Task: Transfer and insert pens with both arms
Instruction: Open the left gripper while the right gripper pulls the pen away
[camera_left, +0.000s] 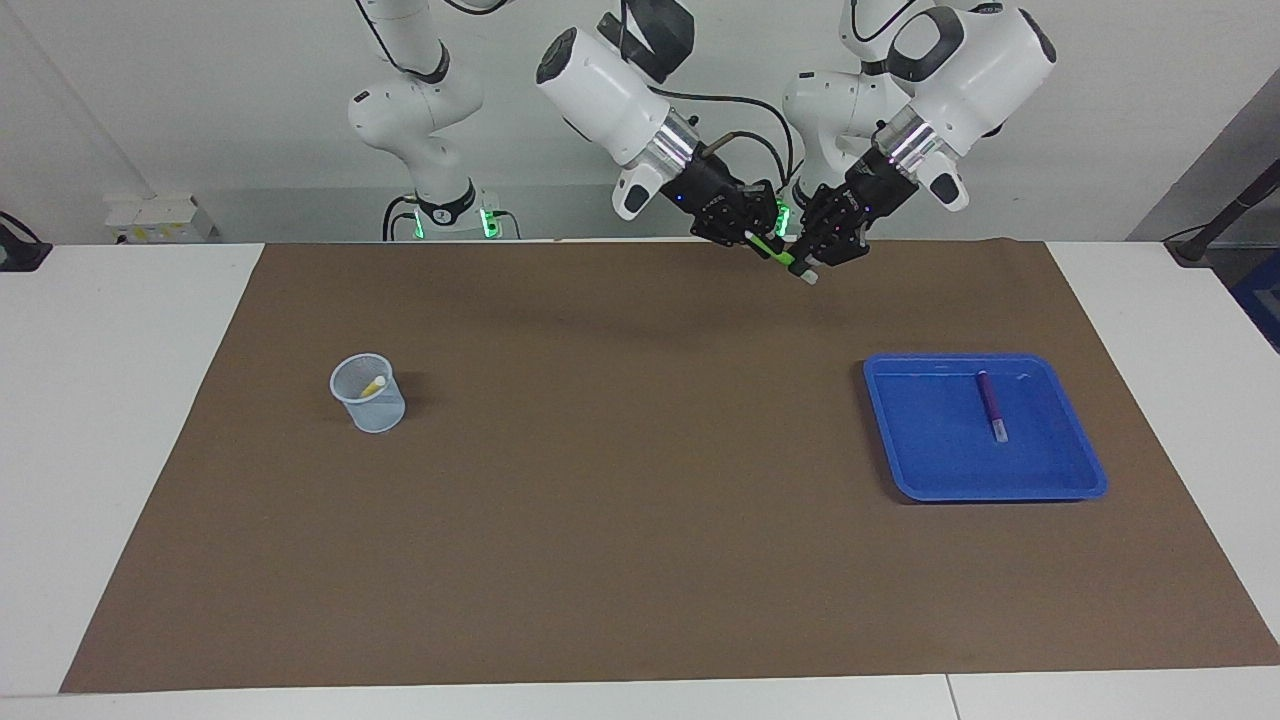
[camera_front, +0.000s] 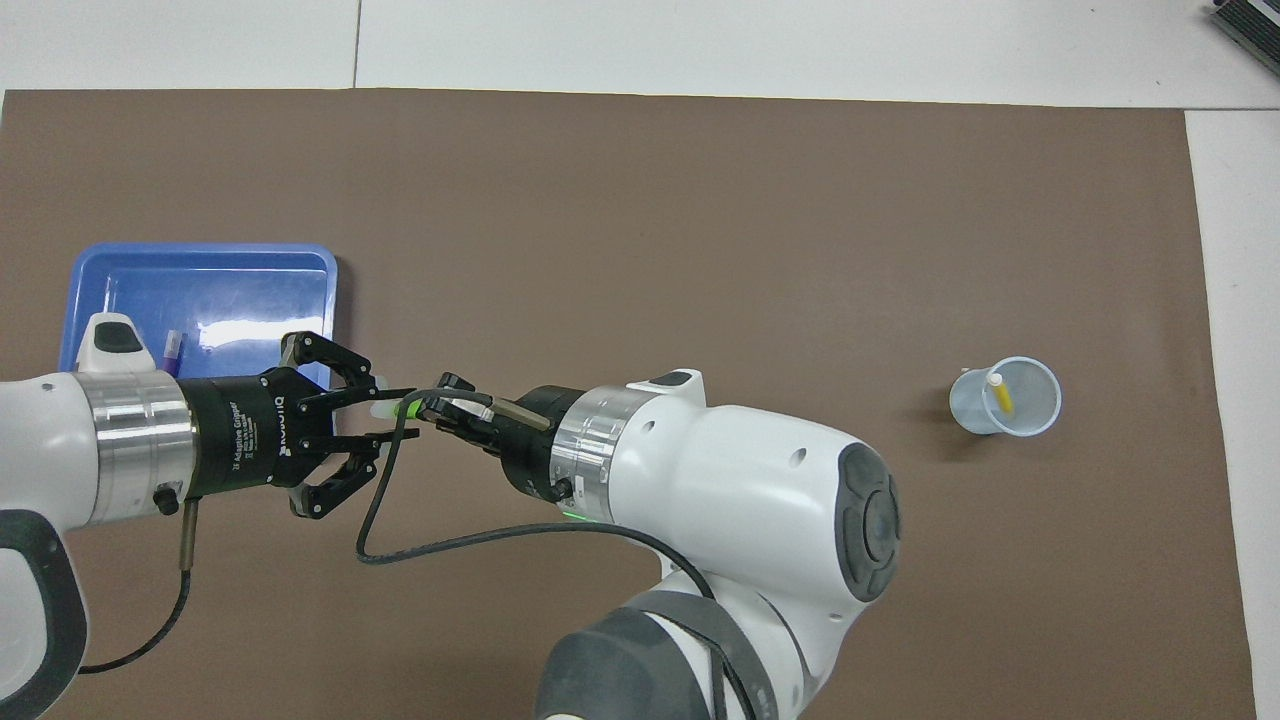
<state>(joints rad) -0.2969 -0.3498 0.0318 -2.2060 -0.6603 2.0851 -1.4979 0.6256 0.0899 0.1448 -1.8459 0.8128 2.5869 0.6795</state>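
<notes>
Above the brown mat (camera_left: 600, 500), both grippers meet on the green pen (camera_left: 775, 250): right gripper (camera_left: 752, 238) pinches it, left gripper (camera_left: 808, 262) opens at its pale end. Yellow pen (camera_left: 372, 385) stands in the cup (camera_left: 370, 405); purple pen (camera_left: 992, 405) lies in the blue tray (camera_left: 930, 470).

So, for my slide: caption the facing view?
Left gripper and right gripper share the green pen mid-air.

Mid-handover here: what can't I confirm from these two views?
- Green pen: which of left gripper and right gripper clamps it; facing view, fingers crowd it.
- Purple pen in blue tray: overhead view, left wrist covers part.
- Yellow pen: lower end hidden inside cup.
</notes>
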